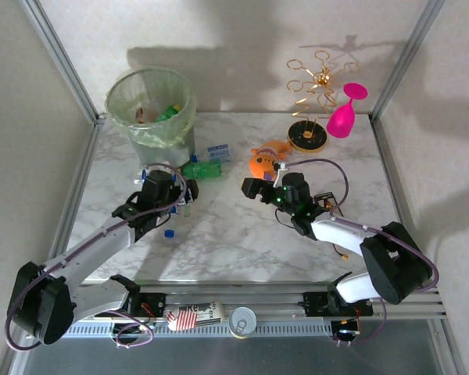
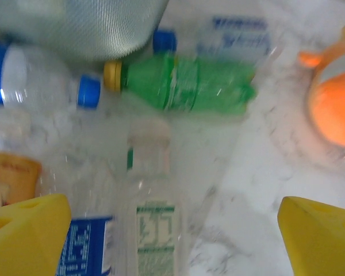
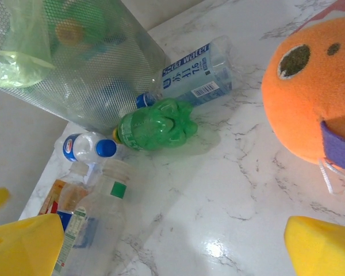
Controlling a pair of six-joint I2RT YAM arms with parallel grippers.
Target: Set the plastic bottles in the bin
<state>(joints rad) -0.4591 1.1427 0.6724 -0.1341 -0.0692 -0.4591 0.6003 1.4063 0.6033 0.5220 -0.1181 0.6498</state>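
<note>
The bin (image 1: 150, 105) stands at the back left with bottles inside its pale green bag. A green bottle (image 1: 203, 169) and a blue-labelled clear bottle (image 1: 217, 153) lie at its foot. My left gripper (image 1: 174, 203) hovers open over a cluster of bottles. A clear bottle with a green label (image 2: 152, 218) lies between its wide-apart yellow fingers (image 2: 29, 236), untouched. Beyond it lie the green bottle (image 2: 190, 83) and a blue-capped clear bottle (image 2: 46, 80). My right gripper (image 1: 256, 187) is open (image 3: 172, 247) over bare marble, facing the green bottle (image 3: 158, 123) and the bin (image 3: 75, 63).
An orange fish toy (image 1: 267, 162) lies just behind my right gripper, close to its right finger (image 3: 322, 244). A pink goblet (image 1: 345, 113) and a gold wire stand (image 1: 316, 94) are at the back right. A loose blue cap (image 1: 170, 233) lies near the left arm.
</note>
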